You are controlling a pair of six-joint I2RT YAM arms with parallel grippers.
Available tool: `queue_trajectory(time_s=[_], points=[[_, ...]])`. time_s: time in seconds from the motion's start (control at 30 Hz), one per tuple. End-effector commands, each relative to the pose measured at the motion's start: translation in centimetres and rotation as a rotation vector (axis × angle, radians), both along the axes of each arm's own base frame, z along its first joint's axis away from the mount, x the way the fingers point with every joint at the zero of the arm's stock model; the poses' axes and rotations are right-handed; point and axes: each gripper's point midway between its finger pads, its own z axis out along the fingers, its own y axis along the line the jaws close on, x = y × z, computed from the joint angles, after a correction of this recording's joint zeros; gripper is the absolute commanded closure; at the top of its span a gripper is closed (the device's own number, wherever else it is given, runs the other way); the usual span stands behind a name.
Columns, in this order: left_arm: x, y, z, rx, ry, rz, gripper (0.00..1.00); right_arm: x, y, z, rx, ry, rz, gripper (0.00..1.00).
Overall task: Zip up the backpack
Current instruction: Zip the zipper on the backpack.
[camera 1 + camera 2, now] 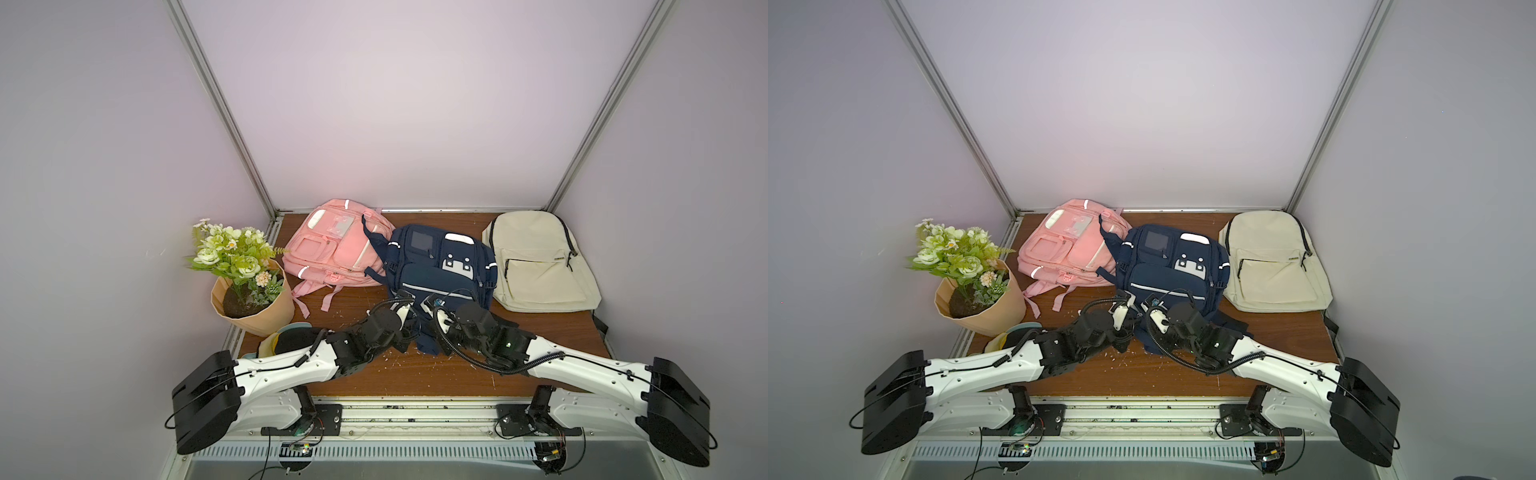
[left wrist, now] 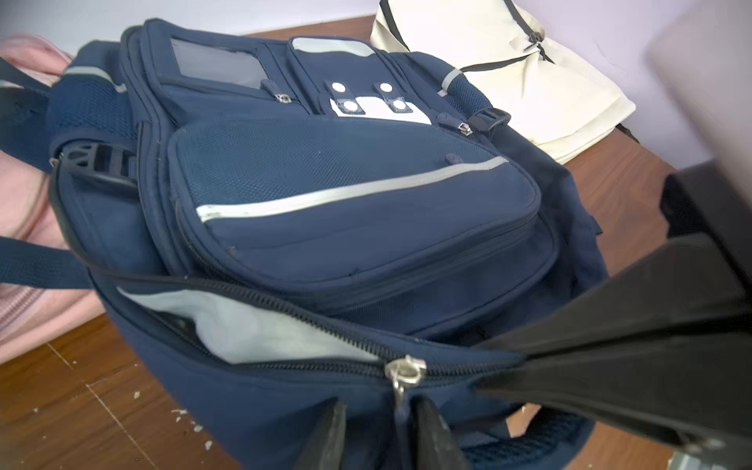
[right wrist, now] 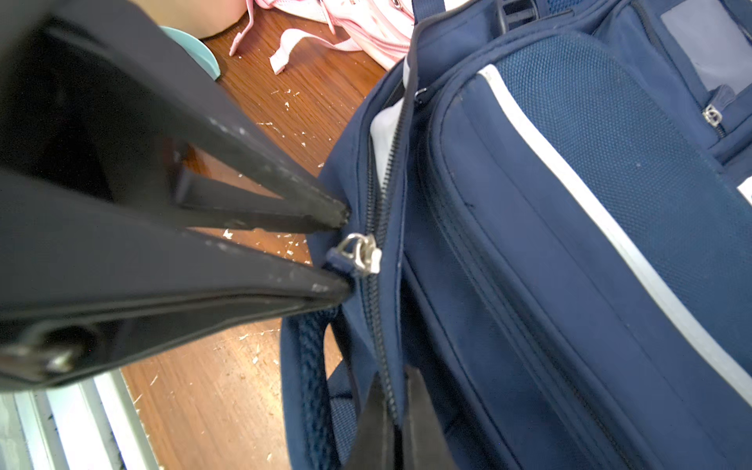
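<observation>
The navy backpack (image 1: 440,266) lies in the middle of the table, its main zipper facing me and partly undone, with pale lining (image 2: 264,325) showing in the gap. The silver zipper slider (image 2: 405,368) sits where the gap ends. My left gripper (image 2: 382,431) is open, its fingers standing on either side of the hanging pull without pinching it. The right wrist view shows the same parted fingertips (image 3: 339,215) around the slider (image 3: 360,254). My right gripper (image 3: 392,415) is shut on the zipped seam just beyond the slider.
A pink backpack (image 1: 332,245) lies to the left, touching the navy one, and a cream backpack (image 1: 540,266) lies to the right. A potted flower bouquet (image 1: 253,299) stands at the left edge, with a teal and yellow item (image 1: 291,332) under my left arm. Walls close in three sides.
</observation>
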Motion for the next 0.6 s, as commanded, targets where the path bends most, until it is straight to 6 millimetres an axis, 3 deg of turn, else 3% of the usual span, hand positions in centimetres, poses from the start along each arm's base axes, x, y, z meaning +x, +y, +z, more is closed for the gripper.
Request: queue_trajectory(time_s=[0.0, 0.13, 0.27, 0.43, 0.57], points=[[-1.3, 3.4, -5.3, 0.181, 0.096, 0.019, 0.71, 1.6, -0.1, 3.9, 0.091, -0.081, -0.073, 1.0], [-1.3, 3.3, -5.5, 0.173, 0.093, 0.011, 0.83, 1.7, 0.1, 4.2, 0.101, -0.086, -0.072, 1.0], [-1.5, 2.9, -5.5, 0.165, 0.095, -0.01, 0.88, 2.0, -0.3, 4.1, 0.087, -0.092, -0.096, 1.0], [-1.4, 4.0, -5.7, 0.183, 0.095, 0.033, 0.9, 2.8, -1.1, 3.9, 0.062, -0.1, -0.16, 1.0], [-1.7, 4.6, -5.8, 0.192, 0.102, 0.045, 0.85, 3.3, -1.2, 3.7, 0.062, -0.091, -0.176, 1.0]])
